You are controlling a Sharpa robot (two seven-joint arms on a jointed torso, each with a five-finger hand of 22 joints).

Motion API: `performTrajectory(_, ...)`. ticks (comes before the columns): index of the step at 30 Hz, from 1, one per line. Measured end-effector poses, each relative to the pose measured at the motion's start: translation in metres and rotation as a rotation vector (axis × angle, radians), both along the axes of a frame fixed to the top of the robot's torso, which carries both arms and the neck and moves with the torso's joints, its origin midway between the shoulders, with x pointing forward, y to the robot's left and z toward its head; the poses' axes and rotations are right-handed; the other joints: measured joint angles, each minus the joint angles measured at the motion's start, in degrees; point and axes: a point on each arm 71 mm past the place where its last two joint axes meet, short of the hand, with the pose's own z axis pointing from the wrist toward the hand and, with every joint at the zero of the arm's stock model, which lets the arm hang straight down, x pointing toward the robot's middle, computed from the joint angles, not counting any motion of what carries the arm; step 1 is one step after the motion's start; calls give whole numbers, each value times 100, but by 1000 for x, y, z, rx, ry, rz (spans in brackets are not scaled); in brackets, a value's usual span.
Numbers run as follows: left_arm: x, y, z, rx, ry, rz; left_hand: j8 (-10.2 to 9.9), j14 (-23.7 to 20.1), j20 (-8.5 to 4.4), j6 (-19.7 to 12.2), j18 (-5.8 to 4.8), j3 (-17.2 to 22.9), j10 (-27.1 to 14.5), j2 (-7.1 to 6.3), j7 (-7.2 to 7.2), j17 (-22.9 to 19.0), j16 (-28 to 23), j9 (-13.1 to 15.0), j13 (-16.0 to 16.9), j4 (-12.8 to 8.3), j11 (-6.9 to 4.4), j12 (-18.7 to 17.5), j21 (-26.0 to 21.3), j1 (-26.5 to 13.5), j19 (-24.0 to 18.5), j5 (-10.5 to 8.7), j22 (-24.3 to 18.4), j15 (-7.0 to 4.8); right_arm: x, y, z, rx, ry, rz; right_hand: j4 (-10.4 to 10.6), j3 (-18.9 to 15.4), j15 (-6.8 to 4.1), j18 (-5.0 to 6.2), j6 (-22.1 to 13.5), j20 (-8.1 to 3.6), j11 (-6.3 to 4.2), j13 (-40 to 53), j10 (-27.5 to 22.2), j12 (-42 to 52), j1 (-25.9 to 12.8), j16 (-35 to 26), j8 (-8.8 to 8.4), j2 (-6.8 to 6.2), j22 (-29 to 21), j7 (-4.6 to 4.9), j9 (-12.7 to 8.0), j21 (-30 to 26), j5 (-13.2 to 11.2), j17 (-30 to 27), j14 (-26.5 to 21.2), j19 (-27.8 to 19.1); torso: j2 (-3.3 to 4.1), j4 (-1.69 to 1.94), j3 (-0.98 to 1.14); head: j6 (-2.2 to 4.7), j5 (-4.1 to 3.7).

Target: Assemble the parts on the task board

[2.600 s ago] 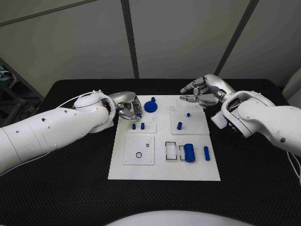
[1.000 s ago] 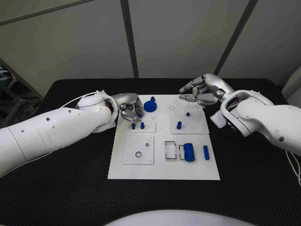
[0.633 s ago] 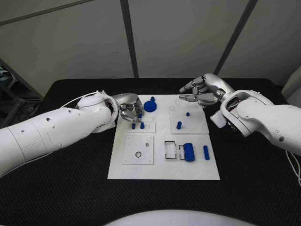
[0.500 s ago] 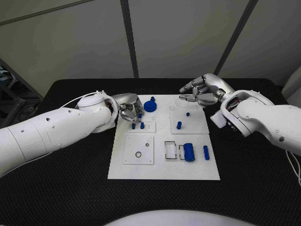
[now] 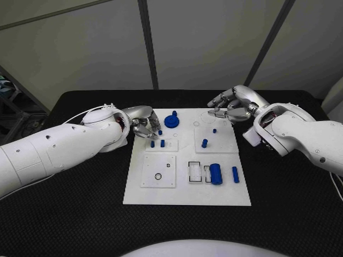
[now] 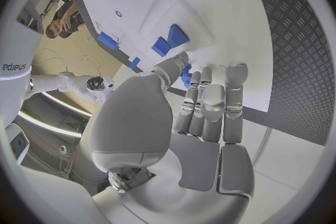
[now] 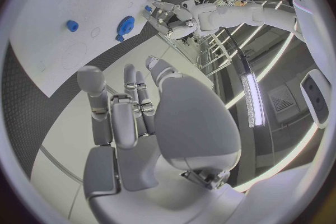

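The white task board (image 5: pixel 187 188) lies in the middle of the black table. At its far end sits a blue gear (image 5: pixel 171 120), also seen as the gear (image 7: pixel 126 23). Two short blue pegs (image 5: pixel 157 143) stand in the small plate below it, and they show again as the pegs (image 6: pixel 168 41). Another peg (image 5: pixel 204 143) stands further right. A thick blue cylinder (image 5: pixel 215 174) and a slim pin (image 5: pixel 236 174) lie lower right. My left hand (image 5: pixel 145 125) hovers at the board's far left edge beside the gear, holding nothing, fingers (image 6: pixel 210 103) side by side. My right hand (image 5: pixel 232 106) hangs over the far right corner, empty, fingers (image 7: pixel 122 106) loosely bent.
A black O-ring (image 5: pixel 157 175) lies on the lower left plate. Black-outlined rectangular slots (image 5: pixel 194 171) sit beside the cylinder. A tiny blue peg (image 5: pixel 215 130) stands near the right hand. Bare black table (image 5: pixel 295 203) surrounds the board on all sides.
My left hand's fingers have barely moved. The right hand has barely shifted. No part has moved.
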Motion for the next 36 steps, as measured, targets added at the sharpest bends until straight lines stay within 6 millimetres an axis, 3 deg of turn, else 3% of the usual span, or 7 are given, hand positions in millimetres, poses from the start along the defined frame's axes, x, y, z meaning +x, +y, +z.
performTrajectory(4,-1,5,6,-32,-26,6,0,0,-2,0,0,-6,-11,31,0,12,0,4,-5,-6,8,0,0,31,-1,0,-12,0,1,-3,-1,-73,-26,6,-53,194,0,0,86,9,8,-668,112,-723,124,-1,49,-47,233,40,4,155,-40,0,1,151,-1,0,0,10,0)
performTrajectory(11,-4,22,17,-88,-62,28,0,-29,0,52,3,-6,-11,82,48,-66,-10,17,-5,-6,8,0,-144,82,-106,0,-107,29,2,-11,-3,-253,-93,8,-122,353,39,-1,210,19,57,-1378,343,-1452,159,-2,-1,-83,315,1,-9,198,-93,-1,3,158,-3,-1,-1,34,-13)
performTrajectory(15,-6,37,22,-145,-69,58,63,-83,-11,266,4,119,174,203,45,-193,-61,38,5,-42,5,23,-384,198,-264,0,-283,-4,2,-15,-4,-356,-139,5,-161,395,39,-1,237,39,43,-1506,418,-1551,189,-2,-68,-114,347,-13,-11,226,-93,-1,3,178,-3,-7,-1,68,-87)
performTrajectory(23,-15,59,37,-488,-14,142,94,-728,-64,362,1,320,433,250,-11,-1360,-642,28,36,-124,-69,229,-802,218,-642,0,-512,-47,-2,-7,-14,-513,-207,28,-200,434,38,0,257,18,38,-1657,465,-1680,233,22,-171,-194,391,-33,-17,259,-165,-1,3,198,0,-8,2,116,-268)
performTrajectory(27,-22,65,43,-682,34,177,94,-1266,-63,382,1,309,432,273,9,-2241,-1237,24,36,-135,-68,301,-934,195,-740,0,-563,-42,-5,-3,-20,-571,-226,40,-211,542,38,0,257,18,38,-1798,465,-1807,219,22,-261,-206,393,-33,-22,259,-437,-2,3,198,2,-2,-2,122,-316)
performTrajectory(36,-28,66,49,-936,104,222,94,-1341,-71,381,2,279,367,295,9,-2494,-1499,25,35,-165,-44,340,-1021,173,-788,0,-604,-49,-5,9,-28,-642,-246,62,-237,614,38,0,257,18,38,-1912,464,-1872,218,43,-304,-206,411,-33,-22,259,-536,-2,3,198,2,3,-4,121,-310)
